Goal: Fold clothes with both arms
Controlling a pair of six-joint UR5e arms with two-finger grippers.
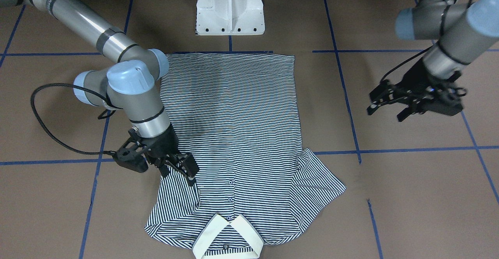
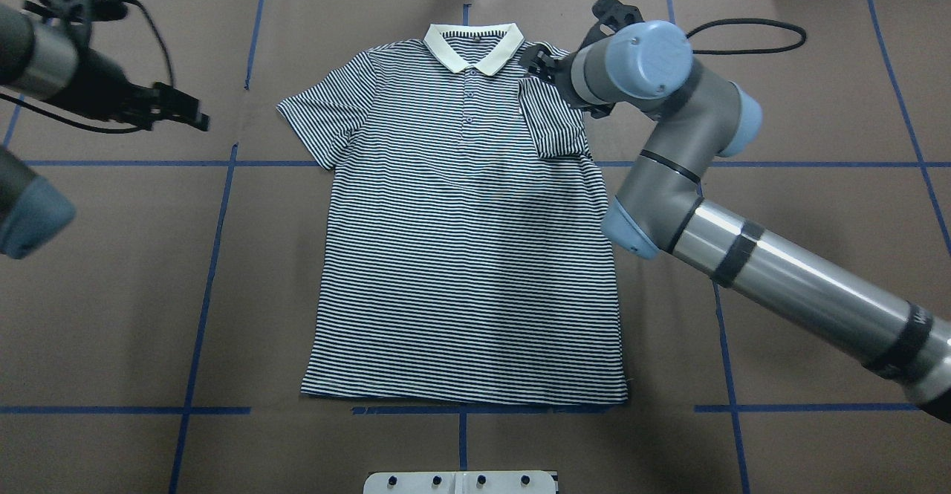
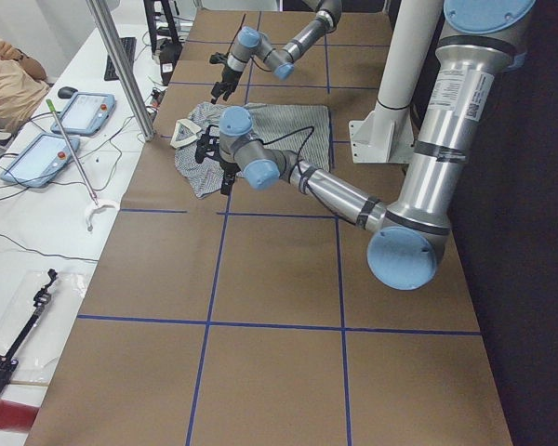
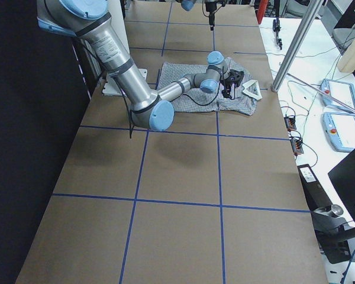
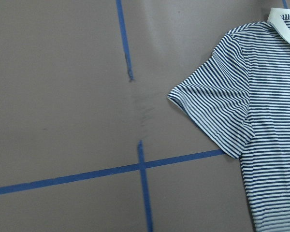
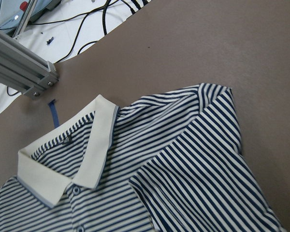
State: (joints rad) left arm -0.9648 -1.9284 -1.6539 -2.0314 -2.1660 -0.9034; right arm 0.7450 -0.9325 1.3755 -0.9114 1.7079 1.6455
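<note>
The striped polo shirt lies flat and face up on the brown table, its cream collar at the far side from the robot. One sleeve is folded inward onto the chest; the other sleeve lies spread out. My right gripper hovers just over the folded sleeve by the shoulder, open and empty; in the overhead view the wrist mostly hides it. The right wrist view shows the folded sleeve and the collar. My left gripper is open and empty, above bare table beside the spread sleeve.
The white pedestal base stands at the robot's edge, close to the shirt hem. Blue tape lines grid the table. A black cable loops off the right wrist. An aluminium post and a side desk with tablets lie beyond the collar.
</note>
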